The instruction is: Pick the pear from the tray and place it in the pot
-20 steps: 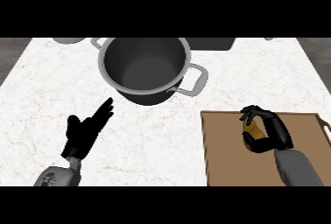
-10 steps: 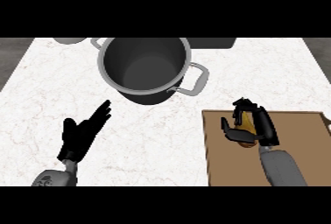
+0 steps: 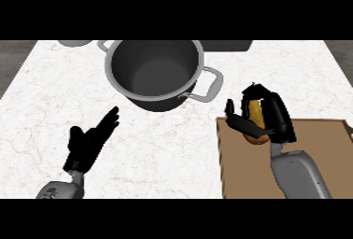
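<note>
The left robot hand (image 3: pixel 88 142) rested open on the surface (image 3: pixel 48 102). The right robot hand (image 3: pixel 265 119) clasped the pear (image 3: pixel 256 122) at the tray's (image 3: pixel 324 158) far left corner, its long axis running near to far, fat end nearest. It had moved left toward the pot (image 3: pixel 157 72) since earlier.

White marble counter (image 3: pixel 158 149), perhaps a bowl (image 3: pixel 74 43).
</note>
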Controlling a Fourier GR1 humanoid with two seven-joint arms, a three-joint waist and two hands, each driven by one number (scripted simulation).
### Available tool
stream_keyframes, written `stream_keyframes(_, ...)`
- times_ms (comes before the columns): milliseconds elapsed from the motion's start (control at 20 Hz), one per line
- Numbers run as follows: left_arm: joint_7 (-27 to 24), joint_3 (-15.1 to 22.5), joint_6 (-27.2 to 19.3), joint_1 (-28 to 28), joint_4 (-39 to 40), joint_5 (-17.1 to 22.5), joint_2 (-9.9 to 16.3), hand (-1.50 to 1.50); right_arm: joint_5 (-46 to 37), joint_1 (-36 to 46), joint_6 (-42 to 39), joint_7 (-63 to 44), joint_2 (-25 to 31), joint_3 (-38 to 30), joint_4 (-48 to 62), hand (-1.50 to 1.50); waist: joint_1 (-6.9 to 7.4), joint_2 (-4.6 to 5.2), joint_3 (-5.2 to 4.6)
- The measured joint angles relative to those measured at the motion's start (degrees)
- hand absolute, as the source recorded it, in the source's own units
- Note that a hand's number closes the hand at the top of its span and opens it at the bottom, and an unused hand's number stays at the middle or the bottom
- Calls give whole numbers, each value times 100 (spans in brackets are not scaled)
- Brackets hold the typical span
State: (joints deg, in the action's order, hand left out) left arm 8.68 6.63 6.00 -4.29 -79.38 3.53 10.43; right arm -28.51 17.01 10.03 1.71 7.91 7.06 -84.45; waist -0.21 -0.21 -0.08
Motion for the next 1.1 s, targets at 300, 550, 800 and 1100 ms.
stream_keyframes(300,31,-10,59,38,-54,-28,-55,0,-684,1062,-263,-1406,-203,213,-138,150,46,11,3)
stream_keyframes(550,-36,-35,86,-71,110,-77,-108,0,-1008,2263,-721,-2174,-350,262,507,150,77,25,3)
stream_keyframes(800,-70,-30,127,-83,113,-137,-113,0,-1328,3263,-808,-2406,-603,272,1741,150,128,40,4)
stream_keyframes(1100,-97,-13,207,-73,64,-154,-119,0,-1609,4282,-594,-2501,-746,521,3359,150,229,67,3)
